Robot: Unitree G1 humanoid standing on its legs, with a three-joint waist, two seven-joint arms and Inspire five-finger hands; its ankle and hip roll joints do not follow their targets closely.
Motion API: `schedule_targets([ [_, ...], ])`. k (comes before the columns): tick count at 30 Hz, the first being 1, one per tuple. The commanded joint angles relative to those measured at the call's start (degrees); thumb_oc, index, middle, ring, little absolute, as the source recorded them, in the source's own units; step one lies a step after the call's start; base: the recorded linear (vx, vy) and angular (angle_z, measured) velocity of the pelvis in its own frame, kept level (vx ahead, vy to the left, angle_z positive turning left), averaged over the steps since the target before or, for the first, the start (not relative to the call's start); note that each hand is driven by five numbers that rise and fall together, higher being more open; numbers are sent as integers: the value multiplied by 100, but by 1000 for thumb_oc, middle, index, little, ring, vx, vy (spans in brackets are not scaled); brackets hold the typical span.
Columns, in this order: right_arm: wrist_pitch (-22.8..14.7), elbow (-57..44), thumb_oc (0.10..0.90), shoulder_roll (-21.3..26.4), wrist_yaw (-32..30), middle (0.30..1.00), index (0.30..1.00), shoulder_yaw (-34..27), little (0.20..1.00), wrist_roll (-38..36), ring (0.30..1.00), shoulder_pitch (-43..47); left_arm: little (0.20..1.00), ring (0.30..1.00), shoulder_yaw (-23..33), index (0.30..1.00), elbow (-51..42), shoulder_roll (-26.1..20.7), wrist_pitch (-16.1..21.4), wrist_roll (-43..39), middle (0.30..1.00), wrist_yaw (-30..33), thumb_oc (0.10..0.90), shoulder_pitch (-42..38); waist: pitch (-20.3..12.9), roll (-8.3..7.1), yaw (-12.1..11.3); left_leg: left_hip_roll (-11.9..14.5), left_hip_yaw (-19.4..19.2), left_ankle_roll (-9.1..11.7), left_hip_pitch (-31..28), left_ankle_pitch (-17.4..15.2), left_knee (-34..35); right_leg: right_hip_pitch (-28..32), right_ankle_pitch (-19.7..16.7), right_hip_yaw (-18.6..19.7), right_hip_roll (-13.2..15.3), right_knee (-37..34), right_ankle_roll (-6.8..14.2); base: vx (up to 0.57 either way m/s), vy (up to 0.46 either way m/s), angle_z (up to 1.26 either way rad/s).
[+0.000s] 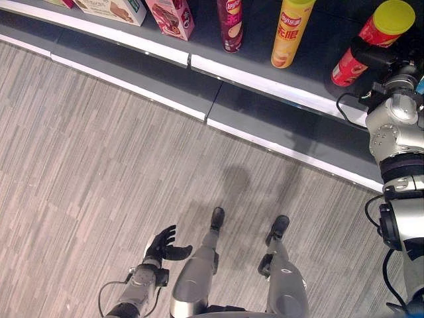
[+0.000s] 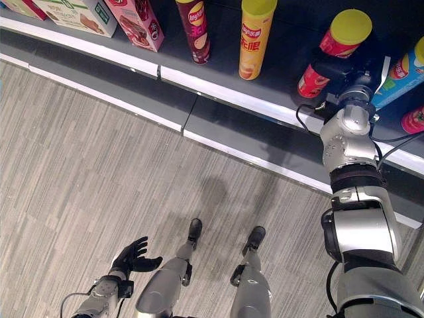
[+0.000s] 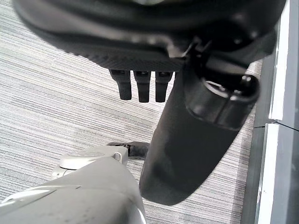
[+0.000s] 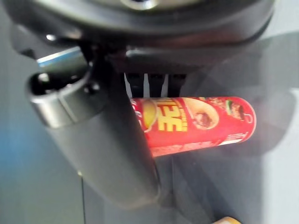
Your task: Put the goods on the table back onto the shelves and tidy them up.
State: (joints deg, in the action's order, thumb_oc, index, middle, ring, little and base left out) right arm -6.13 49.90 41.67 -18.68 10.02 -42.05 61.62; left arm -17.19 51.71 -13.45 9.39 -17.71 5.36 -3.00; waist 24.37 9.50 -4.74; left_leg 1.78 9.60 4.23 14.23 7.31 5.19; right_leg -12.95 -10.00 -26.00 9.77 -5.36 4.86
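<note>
A red chip can (image 1: 381, 26) with a yellow-green lid is held tilted just above the dark shelf (image 1: 265, 83) at the far right. My right hand (image 1: 372, 54) is raised to it and grips its upper body. In the right wrist view the thumb (image 4: 103, 140) crosses the front of the red can (image 4: 201, 119) and the fingers lie behind it. My left hand (image 1: 162, 245) hangs low over the floor by my side, fingers relaxed and holding nothing; in its wrist view the fingers (image 3: 140, 84) are straight.
Along the shelf stand a yellow can (image 1: 291, 33), a dark red can (image 1: 230, 23), a pink box (image 1: 171, 16) and a pale box (image 1: 109, 8). A blue can (image 2: 404, 69) and another red can (image 2: 414, 119) sit right of my arm. Grey plank floor (image 1: 86, 152) lies below.
</note>
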Motion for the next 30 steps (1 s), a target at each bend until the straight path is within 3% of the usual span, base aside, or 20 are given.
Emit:
schedule_targets([
  [1, -563, -89, 800, -45, 146, 900, 900, 79, 900, 30, 900, 299, 900, 900, -198, 900, 232, -385, 19, -172, 900, 8, 800, 98, -298, -406, -111, 113, -812, 318, -208, -445, -19, 471, 697, 706, 289, 102, 539, 0, 0, 0],
  [14, -447, -43, 800, -306, 230, 900, 900, 223, 900, 264, 900, 242, 900, 900, -201, 900, 263, -368, 6, -171, 900, 15, 800, 45, -278, -396, -128, 117, -796, 317, -184, -430, -19, 473, 697, 669, 296, 106, 534, 0, 0, 0],
  [22, -420, -30, 800, -216, 133, 900, 900, 224, 900, 533, 900, 209, 900, 900, -180, 900, 246, -362, 9, -192, 900, 18, 800, 54, -277, -384, -124, 105, -786, 322, -190, -421, -19, 487, 703, 669, 297, 109, 531, 0, 0, 0],
  [27, -310, -93, 800, -96, -3, 900, 900, 334, 900, 1068, 900, 197, 900, 900, -144, 900, 321, -382, -11, -174, 900, 62, 800, -36, -303, -449, -61, 115, -836, 309, -252, -448, -19, 518, 693, 721, 289, 109, 532, 0, 0, 0],
  [30, -81, 0, 800, -29, -191, 900, 900, 632, 900, 1872, 900, 350, 900, 900, -130, 900, 343, -389, -1, -174, 900, 124, 800, -143, -299, -490, -12, 127, -892, 310, -240, -444, -19, 458, 652, 784, 296, 108, 534, -31, 9, -3],
])
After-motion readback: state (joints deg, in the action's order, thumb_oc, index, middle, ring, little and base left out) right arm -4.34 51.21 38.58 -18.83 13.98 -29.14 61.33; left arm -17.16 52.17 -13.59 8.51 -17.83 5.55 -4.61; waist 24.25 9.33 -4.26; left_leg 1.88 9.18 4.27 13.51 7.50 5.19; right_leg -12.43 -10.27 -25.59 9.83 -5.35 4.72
